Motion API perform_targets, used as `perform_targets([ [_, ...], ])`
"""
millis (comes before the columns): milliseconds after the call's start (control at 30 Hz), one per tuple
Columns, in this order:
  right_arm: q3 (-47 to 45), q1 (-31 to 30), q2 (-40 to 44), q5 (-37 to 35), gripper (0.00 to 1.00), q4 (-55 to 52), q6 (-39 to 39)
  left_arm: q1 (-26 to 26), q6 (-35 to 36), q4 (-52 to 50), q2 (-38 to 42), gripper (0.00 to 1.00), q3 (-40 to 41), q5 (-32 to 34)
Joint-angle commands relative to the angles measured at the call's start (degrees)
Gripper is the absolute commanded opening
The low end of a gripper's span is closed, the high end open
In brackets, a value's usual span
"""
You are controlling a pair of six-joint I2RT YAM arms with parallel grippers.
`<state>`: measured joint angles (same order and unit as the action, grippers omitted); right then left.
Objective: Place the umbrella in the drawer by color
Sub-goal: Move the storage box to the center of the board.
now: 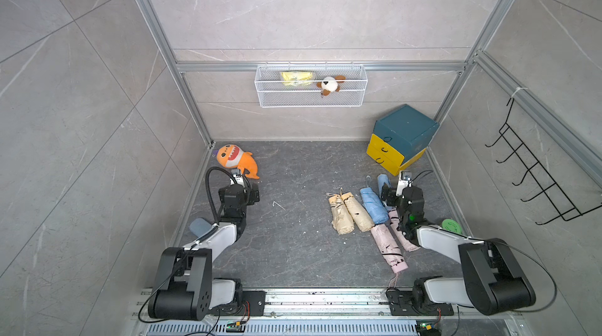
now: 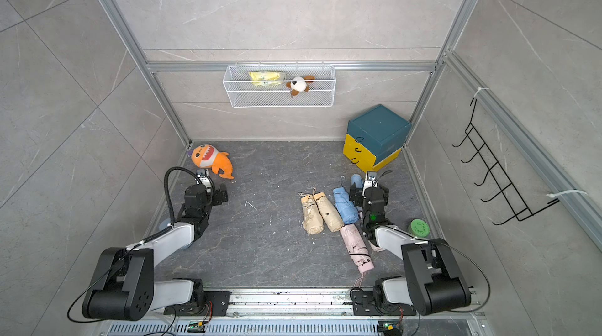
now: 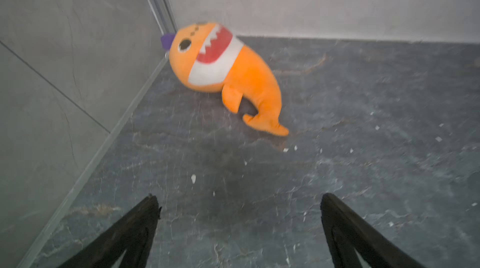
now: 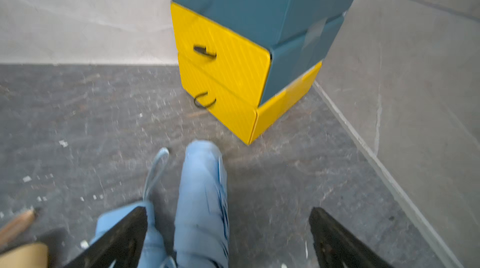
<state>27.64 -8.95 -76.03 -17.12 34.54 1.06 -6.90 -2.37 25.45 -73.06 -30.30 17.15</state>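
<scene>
Both end effectors are spread wide and empty on my feed: left end effector (image 3: pixel 237 201) over the tabletop (image 3: pixel 363 149) near the shark plush (image 3: pixel 226 72), right end effector (image 4: pixel 228 209) above a blue umbrella (image 4: pixel 202 196). Beige umbrellas (image 1: pixel 340 217) and pink umbrellas (image 1: pixel 389 246) lie beside it near the right edge. Drawer stack (image 4: pixel 223 56) sits shut in the far right corner.

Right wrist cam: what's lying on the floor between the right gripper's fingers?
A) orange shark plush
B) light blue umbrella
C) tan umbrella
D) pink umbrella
B: in the right wrist view a light blue umbrella lies lengthwise on the floor between the wide-open fingers of the right gripper, and neither finger is clamped on it.
</scene>
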Motion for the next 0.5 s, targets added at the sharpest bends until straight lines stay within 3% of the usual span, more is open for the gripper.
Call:
perform_targets([
  [0,5.8,-0.5,4.9,0.0,1.0,-14.6,4.8,-3.5,-5.6,-10.9,4.7,1.0,-6.6,9.2],
  [100,6.7,-0.4,9.1,-1.3,0.99,-15.8,14.5,-4.8,-15.0,-26.1,5.5,1.0,-16.4,17.1],
  [167,8.2,0.0,12.0,-6.9,1.0,-23.3,28.0,-4.7,-18.4,-30.6,5.9,1.0,-19.5,16.6],
  [200,9.5,0.9,13.3,-5.4,1.0,-28.5,34.0,-4.6,-20.9,-30.5,6.4,1.0,-19.7,14.6],
  [267,11.1,2.0,14.6,2.9,1.0,-29.0,31.7,-4.5,-22.8,-30.4,7.3,1.0,-20.5,8.5],
  [333,14.2,2.0,15.0,4.6,1.0,-32.8,32.6,-4.5,-22.5,-30.0,7.3,1.0,-22.4,0.7],
  [467,22.4,1.9,14.2,6.4,1.0,-39.8,32.5,-4.5,-26.1,-34.6,4.8,1.0,-28.6,-5.5],
])
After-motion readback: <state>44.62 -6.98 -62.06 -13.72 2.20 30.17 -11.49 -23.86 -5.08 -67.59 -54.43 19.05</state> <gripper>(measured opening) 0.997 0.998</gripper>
